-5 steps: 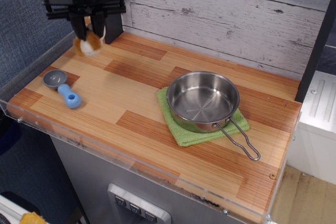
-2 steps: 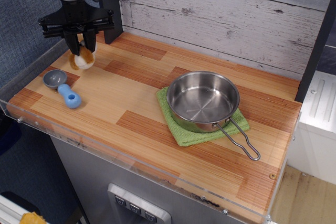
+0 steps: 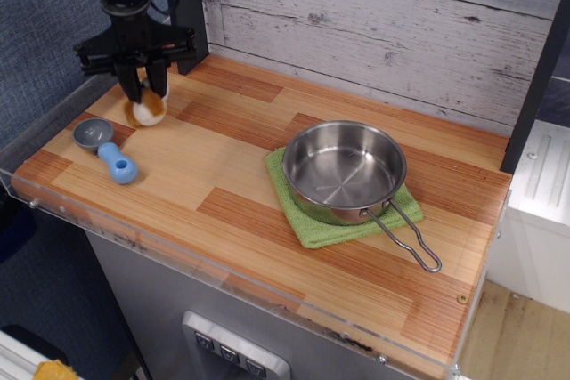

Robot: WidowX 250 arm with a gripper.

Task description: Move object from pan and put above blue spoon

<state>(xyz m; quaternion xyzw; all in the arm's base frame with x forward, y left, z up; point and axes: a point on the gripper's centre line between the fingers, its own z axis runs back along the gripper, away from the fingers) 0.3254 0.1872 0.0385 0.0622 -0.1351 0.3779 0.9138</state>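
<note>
A mock kitchen in a lab: a wood-strip counter (image 3: 223, 175) edged in clear plastic stands against a whitewashed plank wall (image 3: 383, 24), with a steel pan (image 3: 344, 171) on a green cloth (image 3: 307, 224).

— Where does the pan (image 3: 344, 169) sit?
— On a cloth (image 3: 331, 211), right of centre on the bench (image 3: 223, 175), handle toward the front right.
— And the spoon (image 3: 107, 149)?
— Far left, near the front edge, well apart from the pan.
— The plush toy (image 3: 147, 109)?
— Just behind the spoon's bowl, at the bench surface, between the fingers (image 3: 134, 88) of the gripper (image 3: 144, 88) above it. The wall stands behind everything.
</note>
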